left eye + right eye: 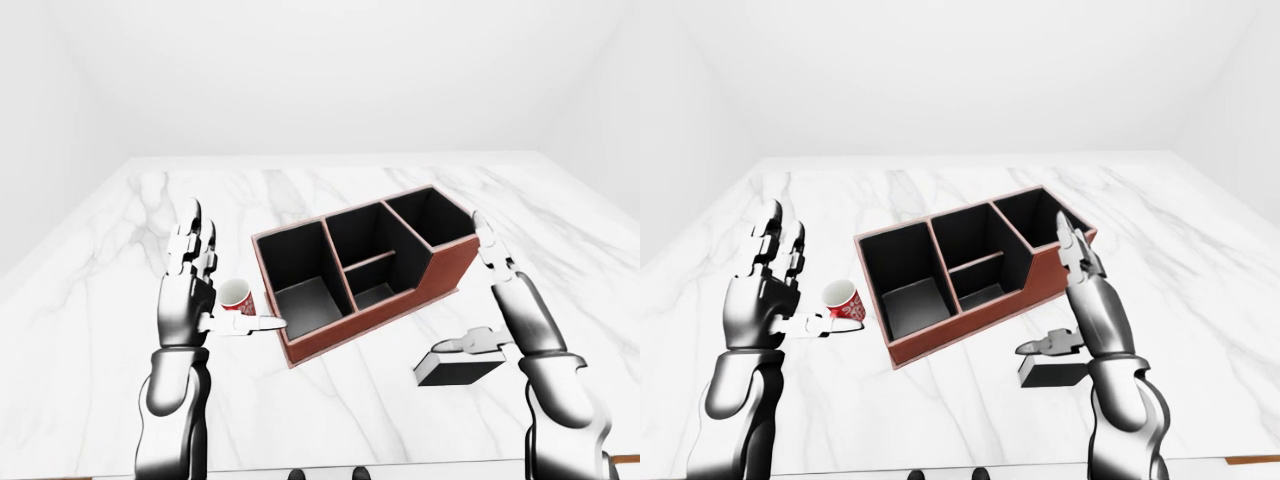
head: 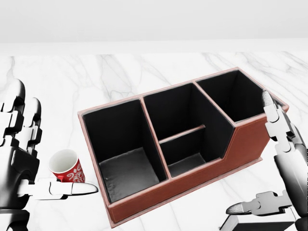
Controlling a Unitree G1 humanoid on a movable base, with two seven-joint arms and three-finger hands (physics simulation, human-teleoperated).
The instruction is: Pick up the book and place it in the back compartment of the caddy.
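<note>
The book [image 1: 456, 371], dark-covered with white page edges, lies flat on the marble table at the lower right of the left-eye view, just below the caddy's right end. The caddy [image 1: 312, 347] is red-brown outside and black inside, with several open compartments, and stands slanted mid-table. My right hand [image 1: 466, 292] is open. Its fingers point up beside the caddy's right end and its thumb reaches out just over the book's top edge; I cannot tell whether it touches. My left hand [image 1: 218, 272] is open and empty, held upright left of the caddy.
A red cup [image 1: 236, 297] with a white pattern stands at the caddy's lower left corner, just above my left thumb. The marble table [image 1: 120, 300] ends near the bottom of the eye views. White walls surround it.
</note>
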